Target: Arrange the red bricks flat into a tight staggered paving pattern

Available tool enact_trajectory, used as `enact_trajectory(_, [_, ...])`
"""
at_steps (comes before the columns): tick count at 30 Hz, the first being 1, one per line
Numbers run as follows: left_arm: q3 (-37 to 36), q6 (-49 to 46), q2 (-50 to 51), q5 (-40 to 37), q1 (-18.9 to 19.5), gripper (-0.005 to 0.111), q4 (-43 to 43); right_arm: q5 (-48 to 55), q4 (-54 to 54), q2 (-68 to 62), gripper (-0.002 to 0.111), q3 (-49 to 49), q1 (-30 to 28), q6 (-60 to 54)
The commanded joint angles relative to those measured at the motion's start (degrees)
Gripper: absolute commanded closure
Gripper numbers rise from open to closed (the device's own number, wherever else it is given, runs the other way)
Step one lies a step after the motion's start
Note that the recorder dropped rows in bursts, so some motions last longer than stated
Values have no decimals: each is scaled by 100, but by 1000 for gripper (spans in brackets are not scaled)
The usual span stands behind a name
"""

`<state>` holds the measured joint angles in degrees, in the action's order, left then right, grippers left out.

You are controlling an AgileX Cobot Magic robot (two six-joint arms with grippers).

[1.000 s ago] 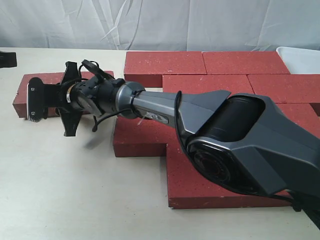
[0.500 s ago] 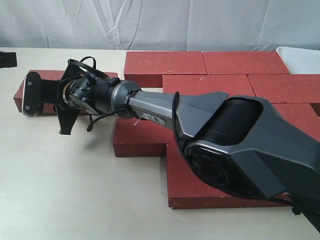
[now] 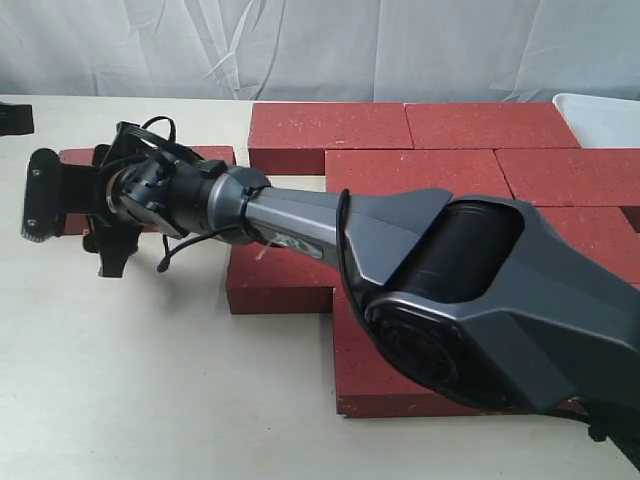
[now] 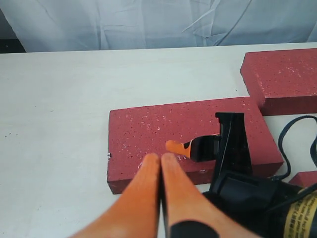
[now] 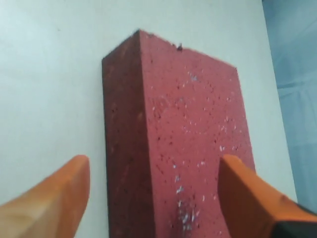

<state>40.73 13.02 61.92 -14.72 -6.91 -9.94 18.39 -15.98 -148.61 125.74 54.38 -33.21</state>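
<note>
One of the red bricks (image 4: 188,131) lies flat on the table, apart from the others at the left. In the exterior view this loose brick (image 3: 205,155) is mostly hidden behind my right gripper (image 3: 70,215). That gripper (image 5: 153,166) is open, one finger on each side of the brick (image 5: 188,129), touching neither side. My left gripper (image 4: 159,158) hovers shut and empty high above the table. Several more bricks (image 3: 410,165) lie flat and close together in staggered rows at the right.
A white tray (image 3: 600,115) stands at the back right. My right arm (image 3: 450,270) stretches across the laid bricks and hides some of them. A dark object (image 3: 12,118) sits at the left edge. A grey curtain hangs behind the table.
My right gripper has shifted left along the loose brick, and its jaws have widened from a narrower gap to more than half open. The left gripper stays shut.
</note>
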Motion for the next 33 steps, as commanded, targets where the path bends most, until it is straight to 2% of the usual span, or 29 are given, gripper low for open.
enact_trajectory(1, [-3, 33, 9, 55, 3, 106, -15, -244, 898, 380, 50, 37, 22, 43])
enact_trajectory(3, [-3, 33, 9, 55, 3, 106, -15, -331, 1354, 401, 69, 37, -138, 43])
enact_trajectory(6, [-3, 33, 9, 55, 3, 106, -15, -353, 2114, 333, 107, 25, -421, 43])
enact_trajectory(10, [-3, 33, 9, 55, 3, 106, -15, -391, 3432, 232, 107, 25, -847, 49])
enact_trajectory(12, [-3, 33, 9, 55, 3, 106, -15, -343, 3652, 197, 109, 25, -1000, 31])
enact_trajectory(17, [-3, 33, 9, 55, 3, 106, -15, 33, 3652, 86, 109, 25, -1065, -332])
enact_trajectory(26, [-3, 33, 9, 55, 3, 106, -15, 860, 3378, 69, 109, 25, -1241, -320])
enact_trajectory(33, [-3, 33, 9, 55, 3, 106, -15, 1137, 2633, 37, 109, 25, -1346, 34])
